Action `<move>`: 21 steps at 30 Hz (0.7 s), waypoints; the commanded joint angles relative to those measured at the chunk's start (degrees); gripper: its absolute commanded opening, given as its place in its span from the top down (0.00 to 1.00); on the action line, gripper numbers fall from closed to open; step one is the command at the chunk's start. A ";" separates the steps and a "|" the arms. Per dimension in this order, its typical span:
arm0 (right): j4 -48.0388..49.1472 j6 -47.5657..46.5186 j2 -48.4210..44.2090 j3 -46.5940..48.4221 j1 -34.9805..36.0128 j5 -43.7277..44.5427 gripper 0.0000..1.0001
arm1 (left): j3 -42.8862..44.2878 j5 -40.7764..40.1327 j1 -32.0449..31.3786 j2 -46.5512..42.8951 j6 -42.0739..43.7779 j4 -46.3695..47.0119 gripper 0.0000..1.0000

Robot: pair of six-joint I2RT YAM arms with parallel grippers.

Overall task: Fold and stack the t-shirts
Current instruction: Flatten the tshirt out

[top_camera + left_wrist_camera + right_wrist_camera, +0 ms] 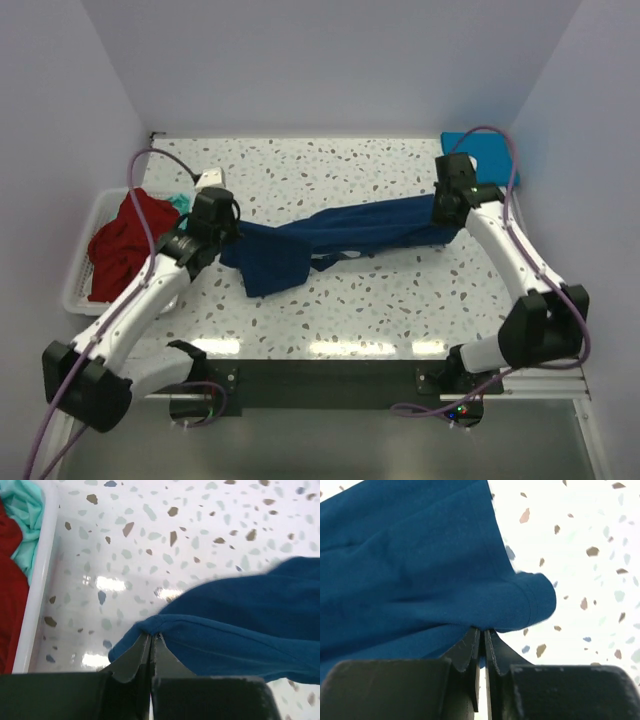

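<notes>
Stretching across the speckled table (pixel 400 300), the soft navy-blue cloth t-shirt (pixel 345 235) spans left gripper (pixel 151 641) to right gripper (pixel 482 631), each pinching a hemmed edge. Limp and light, it looks best held at those hems.

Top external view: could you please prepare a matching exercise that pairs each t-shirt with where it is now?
Things:
1. navy t-shirt
2. red t-shirt
3. turquoise-blue t-shirt

Places:
A. at the far right corner of the table
B. in the white basket on the left
C. pinched at its ends by the left gripper and the right gripper

Pairs: 1-C; 2-B; 3-A
</notes>
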 commanded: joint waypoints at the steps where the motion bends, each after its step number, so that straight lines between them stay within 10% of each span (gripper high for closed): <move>1: 1.85 -2.50 11.13 8.26 -0.81 2.37 0.91 | 3.49 6.07 6.84 10.78 7.31 12.47 1.00; 4: 2.29 -2.33 17.66 13.11 -0.99 2.38 0.84 | 10.43 6.17 8.16 22.65 8.64 16.53 1.00; 9: 0.89 -1.89 22.26 19.55 -1.07 -2.72 0.53 | 20.63 7.14 8.51 33.92 7.94 12.86 0.72; 14: 3.16 -1.97 15.15 11.30 -0.99 -8.60 0.37 | 11.34 10.29 8.51 23.50 4.78 14.78 0.31; 21: 7.91 0.05 2.40 -3.03 -0.90 -19.85 0.35 | -7.01 18.03 8.43 9.59 -1.02 10.74 0.30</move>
